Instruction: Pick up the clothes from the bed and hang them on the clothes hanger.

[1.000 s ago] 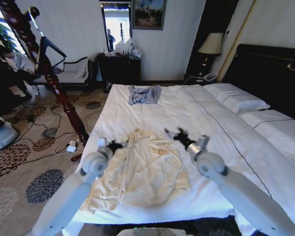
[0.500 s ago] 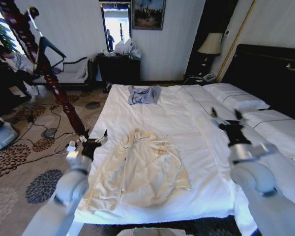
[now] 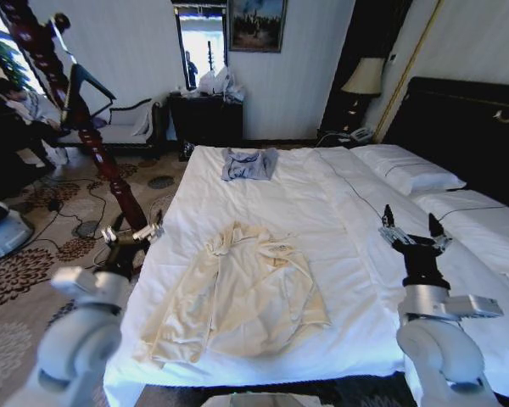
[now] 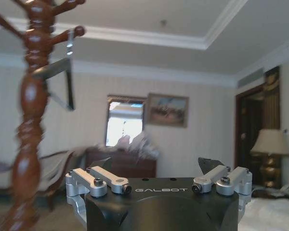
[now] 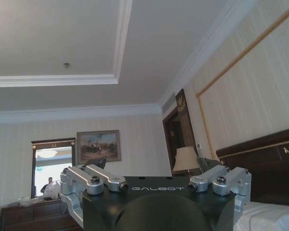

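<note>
Both arms are raised, tools pointing up, spread wide and empty: left tool (image 3: 132, 235) off the bed's (image 3: 322, 191) edge, right tool (image 3: 414, 231) over it, flanking the clothes (image 3: 246, 292).

Left pincer (image 4: 156, 173) spread wide; clothes hanger (image 4: 58, 82) hooked on wooden post (image 4: 31, 110).

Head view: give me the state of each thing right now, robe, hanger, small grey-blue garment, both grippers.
Cream robe: lying spread flat on the bed, not held.
Black hanger: hooked on the wooden post, empty.
Grey-blue garment: lying at the far end of the bed.
Left gripper: open, empty, raised beside the bed's edge near the post.
Right gripper: open, empty, raised above the duvet.
</note>
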Controlling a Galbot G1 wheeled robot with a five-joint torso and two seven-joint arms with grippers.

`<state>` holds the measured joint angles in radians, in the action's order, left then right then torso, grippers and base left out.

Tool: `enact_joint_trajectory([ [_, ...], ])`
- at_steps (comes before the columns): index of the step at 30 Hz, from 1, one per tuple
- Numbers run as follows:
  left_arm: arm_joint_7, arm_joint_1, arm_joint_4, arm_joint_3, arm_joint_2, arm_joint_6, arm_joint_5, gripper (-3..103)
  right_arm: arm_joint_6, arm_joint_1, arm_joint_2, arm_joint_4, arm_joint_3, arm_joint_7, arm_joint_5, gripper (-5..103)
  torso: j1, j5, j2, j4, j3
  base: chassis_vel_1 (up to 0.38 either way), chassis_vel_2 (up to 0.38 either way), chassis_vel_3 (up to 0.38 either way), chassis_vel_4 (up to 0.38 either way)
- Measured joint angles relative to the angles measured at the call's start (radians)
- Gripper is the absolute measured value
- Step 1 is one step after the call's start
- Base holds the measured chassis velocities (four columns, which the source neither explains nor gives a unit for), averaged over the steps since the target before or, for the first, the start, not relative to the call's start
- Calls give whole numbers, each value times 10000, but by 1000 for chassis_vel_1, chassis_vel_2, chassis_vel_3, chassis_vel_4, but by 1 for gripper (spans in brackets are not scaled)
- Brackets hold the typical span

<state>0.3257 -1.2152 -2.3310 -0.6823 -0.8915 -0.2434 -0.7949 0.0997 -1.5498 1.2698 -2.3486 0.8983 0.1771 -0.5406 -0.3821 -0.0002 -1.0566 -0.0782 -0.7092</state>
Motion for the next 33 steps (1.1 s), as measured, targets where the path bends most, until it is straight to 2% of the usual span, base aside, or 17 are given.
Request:
enact_joint_trajectory([
  [2, 124, 1251, 1001, 702, 536, 234, -644, 100, 68, -78, 127, 67, -1, 0, 67, 100, -1, -1, 1, 1, -2, 0, 0, 0, 0],
  [3, 124, 1251, 1001, 702, 536, 234, -644, 100, 68, -78, 127, 67, -1, 0, 67, 100, -1, -1, 1, 1, -2, 0, 0, 0, 0],
  [5, 240, 2663, 1998, 1512, 716, 309, -1272, 100, 140, -161, 232, 225, -4, 2, 151, 100, -1, -3, 2, 3, -2, 0, 0, 0, 0],
  [7, 334, 3675, 2509, 1944, 848, 302, -1859, 100, 145, -82, 259, 411, -109, 6, 165, 100, -1, -6, 2, -8, -2, 0, 0, 0, 0],
  [8, 334, 3675, 2509, 1944, 848, 302, -1859, 100, 145, -82, 259, 411, -109, 6, 165, 100, -1, -6, 2, -8, -2, 0, 0, 0, 0],
  [10, 430, 4183, 2637, 1865, 1452, 212, -2341, 100, 13, 415, 128, 847, -656, 41, 151, 100, -1, 6, 2, -6, -2, 0, 0, 0, 0],
  [11, 453, 4420, 2768, 1851, 1767, 171, -2432, 100, -40, 622, 47, 1075, -900, 53, 154, 100, -1, 13, 2, 24, -2, 0, 0, 0, 0],
  [12, 447, 4720, 2893, 1892, 1959, 112, -2537, 100, -54, 686, 18, 1220, -1001, 58, 175, 100, -1, 2, 2, 26, -2, 0, 0, 0, 0],
  [14, 409, 5063, 3016, 1971, 2101, 48, -2720, 100, -51, 741, 8, 1368, -1054, 59, 208, 100, -1, -7, 2, 20, -2, 0, 0, 0, 0],
  [16, 317, 5765, 3227, 2147, 2291, -81, -3043, 100, -17, 840, 20, 1608, -1087, 64, 268, 100, 1, 0, 1, 0, 0, 0, 0, 0, 0],
  [17, 255, 6116, 3336, 2247, 2349, -115, -3166, 100, -6, 917, 35, 1724, -1106, 68, 290, 100, 2, 0, 1, -2, 0, 0, 0, 0, 0],
  [24, 73, 8266, 3964, 2853, 2558, -238, -3771, 100, -3, 1458, 42, 2369, -1622, 92, 363, 100, 1, -1, 2, 5, -1, 0, 0, 0, 0],
  [25, 73, 8266, 3964, 2853, 2558, -238, -3771, 100, -3, 1458, 42, 2369, -1622, 92, 363, 100, 1, -1, 2, 5, -1, 0, 0, 0, 0],
  [30, 85, 9224, 4331, 2732, 2952, -745, -4093, 100, 32, 1980, -109, 2966, -1976, 215, 336, 100, 2, 1, 2, 5, 0, 0, 0, 0, 0],
  [33, -136, 9839, 5135, 2684, 3394, -964, -4264, 100, 161, 2384, -252, 3394, -2188, 234, 292, 100, 2, 2, 1, 9, 1, 0, 0, 0, 0],
])
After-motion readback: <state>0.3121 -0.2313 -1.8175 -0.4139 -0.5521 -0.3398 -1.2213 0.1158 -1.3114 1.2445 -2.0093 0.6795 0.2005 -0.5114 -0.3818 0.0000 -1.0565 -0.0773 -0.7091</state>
